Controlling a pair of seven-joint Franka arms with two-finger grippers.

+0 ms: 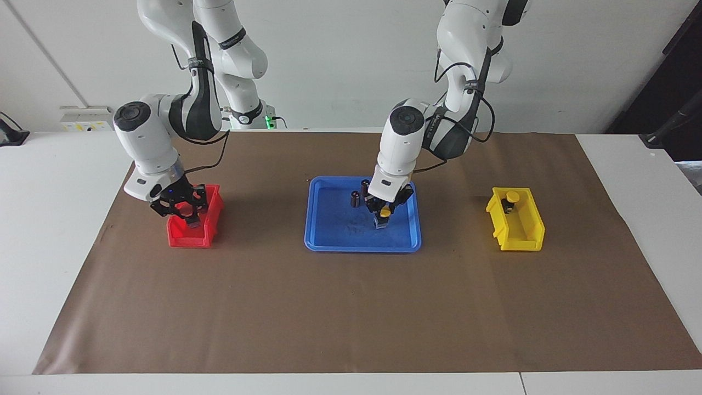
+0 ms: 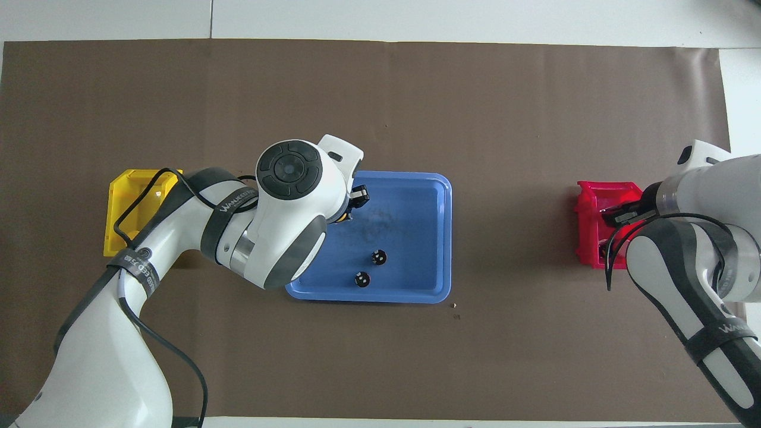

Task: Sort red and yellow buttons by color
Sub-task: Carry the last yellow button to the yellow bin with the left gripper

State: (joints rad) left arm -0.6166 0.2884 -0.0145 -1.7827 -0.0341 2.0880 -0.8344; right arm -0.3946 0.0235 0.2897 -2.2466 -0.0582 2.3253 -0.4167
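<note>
Left tool [image 1: 383, 213] lowered into the blue tray [image 1: 329, 241], clenched on the yellow button [image 1: 385, 211] standing there. Right tool [image 1: 186, 211] over the red bin [image 1: 189, 236], clenched on a red button [image 1: 190, 210]. Second yellow button [image 1: 512, 196] sits in the yellow bin [image 1: 521, 233], toward the left arm's end of the surface.

Two white, glossy arms are showing, each built of rounded shells. The left arm [image 1: 408, 137] is wearing a round dark grey cap with a ringed pattern on its joint, seen in the middle of the overhead frame, and a black band with white lettering around the segment below it. Dark grey panels are breaking up the white casing near the joints. Thin black cables are looping loosely along both arms. The right arm [image 1: 148, 142], at the left of the facing frame, is carrying the same dark cap. Each is ending in a black tool of bare linkages.
</note>
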